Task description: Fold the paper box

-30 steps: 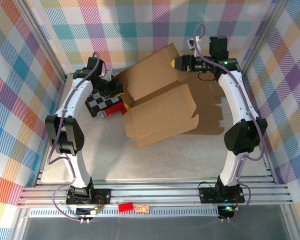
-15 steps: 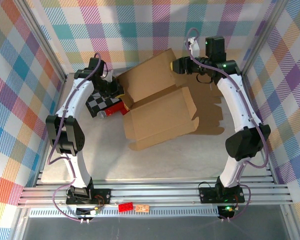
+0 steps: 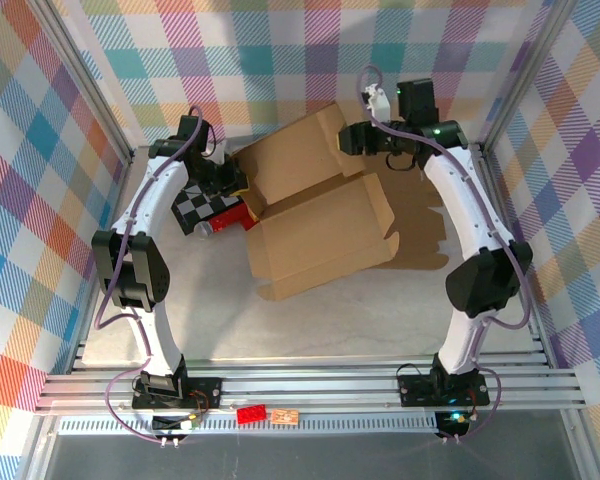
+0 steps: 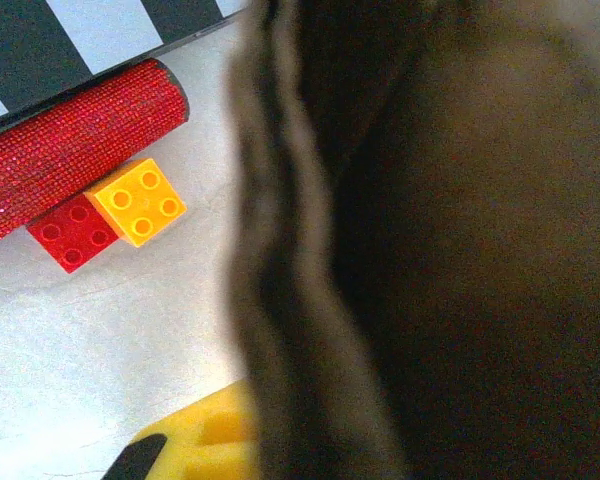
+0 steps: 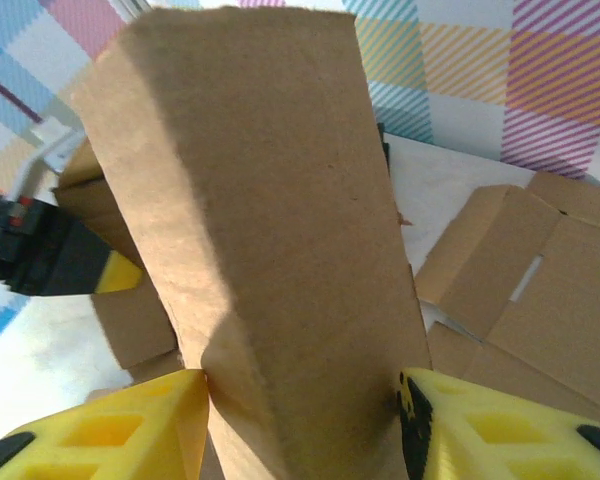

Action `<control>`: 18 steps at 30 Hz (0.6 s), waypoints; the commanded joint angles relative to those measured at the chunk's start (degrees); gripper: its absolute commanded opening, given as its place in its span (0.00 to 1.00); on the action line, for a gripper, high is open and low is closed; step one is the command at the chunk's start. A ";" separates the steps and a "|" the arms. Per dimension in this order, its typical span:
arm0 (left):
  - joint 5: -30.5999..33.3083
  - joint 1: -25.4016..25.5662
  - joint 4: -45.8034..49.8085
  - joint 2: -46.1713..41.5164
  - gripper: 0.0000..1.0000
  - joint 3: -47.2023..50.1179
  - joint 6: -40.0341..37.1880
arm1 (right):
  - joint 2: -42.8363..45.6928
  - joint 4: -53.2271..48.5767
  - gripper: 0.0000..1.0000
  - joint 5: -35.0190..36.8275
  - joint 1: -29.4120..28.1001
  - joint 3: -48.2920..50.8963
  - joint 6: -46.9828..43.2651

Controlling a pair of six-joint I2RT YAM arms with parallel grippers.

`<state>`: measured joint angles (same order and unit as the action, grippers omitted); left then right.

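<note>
On the far counter (image 3: 310, 330), the right hand (image 3: 348, 140) gripped an upright flap (image 5: 270, 200) of the paper box (image 3: 320, 235) between half-spread fingers; the left hand (image 3: 242, 188), closed tight, pinched its left edge.

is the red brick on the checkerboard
No, the red brick lies on the bare table, beside the red roll, off the checkerboard.

place: lab robot cell | cues: aluminium rails (image 3: 310, 385), plaid walls (image 3: 60, 150)

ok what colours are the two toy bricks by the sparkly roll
A red brick and an orange brick; left wrist view shows them best.
</note>
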<state>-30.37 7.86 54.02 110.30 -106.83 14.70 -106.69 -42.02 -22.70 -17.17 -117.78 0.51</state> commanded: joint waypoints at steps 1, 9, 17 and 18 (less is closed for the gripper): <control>-1.45 0.89 0.89 -2.37 0.00 -1.63 -0.46 | -1.62 -2.60 0.53 6.97 -1.88 -2.77 -2.94; -0.66 1.63 1.30 -2.46 0.00 -1.89 -0.64 | -4.30 -3.66 0.49 23.55 -6.30 -4.67 -3.72; 0.21 2.39 1.60 -2.48 0.00 -2.15 -0.50 | -7.58 -5.53 0.18 40.82 -9.88 -8.26 -1.12; 0.43 2.42 1.60 -2.50 0.00 -2.24 -0.39 | -8.02 -5.98 0.10 44.19 -10.60 -8.80 -0.55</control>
<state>-27.44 9.15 55.57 110.30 -106.83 14.72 -113.14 -45.54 12.34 -25.74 -123.98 -1.32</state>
